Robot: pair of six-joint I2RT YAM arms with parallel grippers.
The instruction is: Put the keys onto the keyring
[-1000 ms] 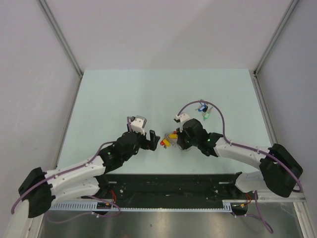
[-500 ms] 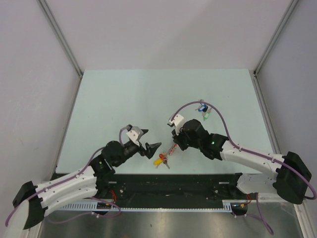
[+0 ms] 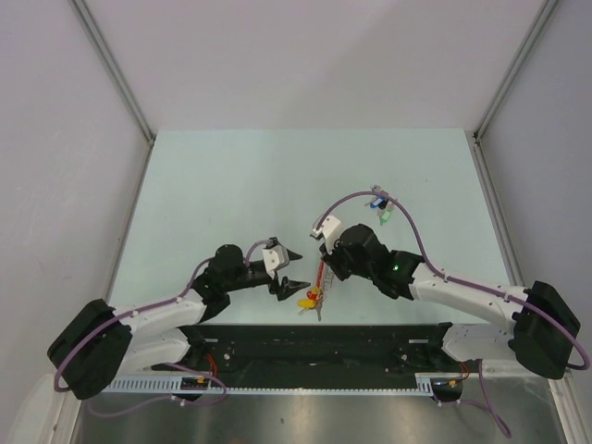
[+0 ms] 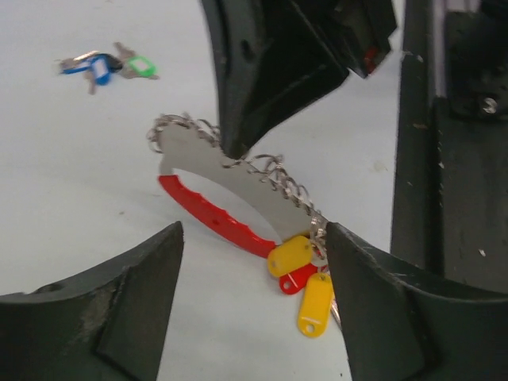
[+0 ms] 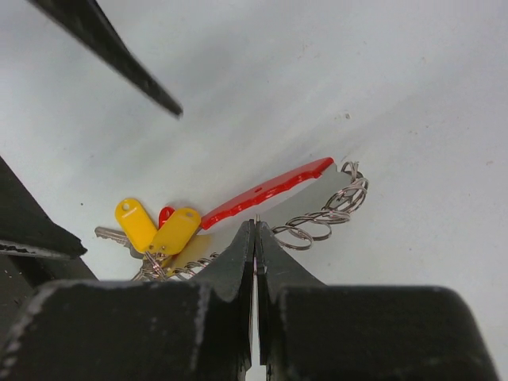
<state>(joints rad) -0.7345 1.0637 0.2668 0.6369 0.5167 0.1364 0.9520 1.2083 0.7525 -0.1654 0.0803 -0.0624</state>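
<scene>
Clamping the keyring's [image 4: 214, 218] silvery plate, the right end effector [image 5: 255, 238] likely presents it for the left end effector's [image 4: 252, 262] parted jaws.

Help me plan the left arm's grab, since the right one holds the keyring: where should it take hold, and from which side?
I'd take the keyring by the red loop's free end just above the yellow tags, coming from the left gripper's side. The right gripper pinches the silvery arc farther along, so that end is clear and faces the open jaws.
</scene>
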